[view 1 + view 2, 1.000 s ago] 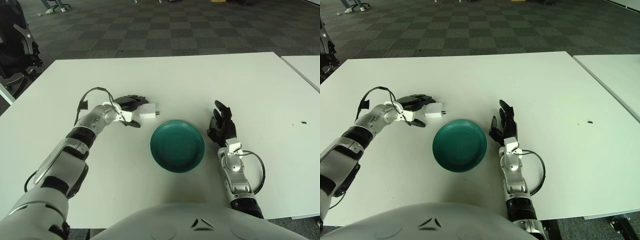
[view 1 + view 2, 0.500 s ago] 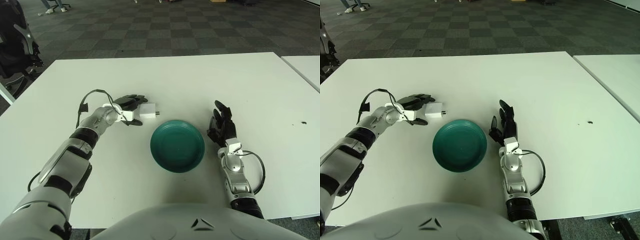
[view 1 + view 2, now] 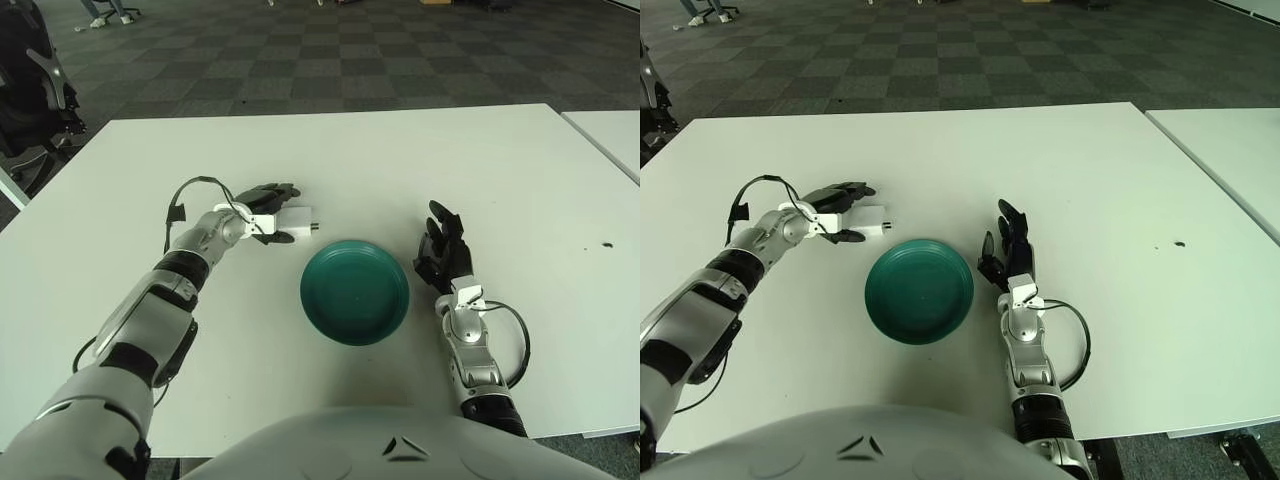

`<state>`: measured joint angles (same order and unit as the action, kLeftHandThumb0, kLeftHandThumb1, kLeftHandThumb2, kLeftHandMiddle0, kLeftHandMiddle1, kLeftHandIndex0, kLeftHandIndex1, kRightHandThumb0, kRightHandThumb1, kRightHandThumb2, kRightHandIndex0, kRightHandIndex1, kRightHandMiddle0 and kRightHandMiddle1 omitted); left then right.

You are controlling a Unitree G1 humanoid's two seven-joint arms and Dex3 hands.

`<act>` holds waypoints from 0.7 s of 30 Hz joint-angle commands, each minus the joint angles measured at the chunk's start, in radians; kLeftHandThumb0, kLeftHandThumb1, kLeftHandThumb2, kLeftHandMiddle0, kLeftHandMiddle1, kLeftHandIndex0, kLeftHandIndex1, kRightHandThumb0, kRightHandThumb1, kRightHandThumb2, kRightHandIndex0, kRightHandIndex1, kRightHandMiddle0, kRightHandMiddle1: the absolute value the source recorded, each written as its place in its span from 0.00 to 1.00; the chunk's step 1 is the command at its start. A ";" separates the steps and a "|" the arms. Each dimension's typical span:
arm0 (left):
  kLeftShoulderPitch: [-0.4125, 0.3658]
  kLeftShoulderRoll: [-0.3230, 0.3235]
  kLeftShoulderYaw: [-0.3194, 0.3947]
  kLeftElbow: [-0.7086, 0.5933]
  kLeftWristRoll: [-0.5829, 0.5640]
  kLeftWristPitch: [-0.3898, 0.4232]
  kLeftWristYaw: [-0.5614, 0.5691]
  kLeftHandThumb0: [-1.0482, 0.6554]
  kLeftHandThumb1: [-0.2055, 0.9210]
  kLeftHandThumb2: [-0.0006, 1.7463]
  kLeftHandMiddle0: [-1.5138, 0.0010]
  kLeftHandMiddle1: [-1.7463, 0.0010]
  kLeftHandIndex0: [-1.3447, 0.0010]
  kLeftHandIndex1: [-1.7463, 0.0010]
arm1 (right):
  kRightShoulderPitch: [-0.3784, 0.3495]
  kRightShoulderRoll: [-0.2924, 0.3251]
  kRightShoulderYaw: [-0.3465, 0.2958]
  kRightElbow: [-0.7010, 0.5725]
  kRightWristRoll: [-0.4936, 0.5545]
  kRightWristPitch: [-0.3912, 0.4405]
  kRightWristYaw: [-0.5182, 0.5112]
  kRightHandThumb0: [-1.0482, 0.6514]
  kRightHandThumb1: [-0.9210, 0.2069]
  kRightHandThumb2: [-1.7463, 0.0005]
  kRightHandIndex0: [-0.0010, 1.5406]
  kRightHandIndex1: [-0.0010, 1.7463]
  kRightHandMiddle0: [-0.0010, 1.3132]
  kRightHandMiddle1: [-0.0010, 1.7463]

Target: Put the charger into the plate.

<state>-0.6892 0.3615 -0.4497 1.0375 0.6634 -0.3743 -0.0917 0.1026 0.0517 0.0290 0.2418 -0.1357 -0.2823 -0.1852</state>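
two hands are showing over the white worktop [image 3: 350,150]. the left hand [image 3: 262,205] is reaching in from the left and its fingers [image 3: 278,189] are open around the white charger [image 3: 297,222], one dark finger above it and another along its near side, but it is not gripping the block. the charger is sitting low at the worktop, just beyond the far left rim of the green plate [image 3: 355,291] and outside it; whether it is touching the surface is hard to tell. its long axis is running roughly left to right, with the metal prongs pointing toward the robot's right. the right hand [image 3: 444,254] is showing just beside the plate's right edge, fingers relaxed and slightly spread, holding nothing.
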 commanded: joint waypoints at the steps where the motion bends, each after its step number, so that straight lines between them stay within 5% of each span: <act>1: -0.062 -0.046 0.024 0.078 -0.035 0.041 0.023 0.00 1.00 0.33 0.90 0.99 1.00 0.56 | 0.123 0.027 0.021 0.169 0.012 0.115 0.022 0.15 0.00 0.47 0.18 0.00 0.00 0.30; 11: -0.093 -0.121 0.102 0.221 -0.141 0.079 0.022 0.00 1.00 0.42 0.86 0.98 1.00 0.58 | 0.123 0.032 0.022 0.171 0.012 0.122 0.021 0.16 0.00 0.47 0.18 0.00 0.00 0.31; 21: -0.094 -0.146 0.118 0.239 -0.182 0.131 -0.040 0.00 1.00 0.36 0.83 0.98 1.00 0.53 | 0.114 0.034 0.023 0.164 0.005 0.135 0.012 0.17 0.00 0.47 0.20 0.01 0.00 0.35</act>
<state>-0.7711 0.2291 -0.3383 1.2449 0.4954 -0.2894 -0.0766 0.1015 0.0523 0.0290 0.2440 -0.1360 -0.2820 -0.1836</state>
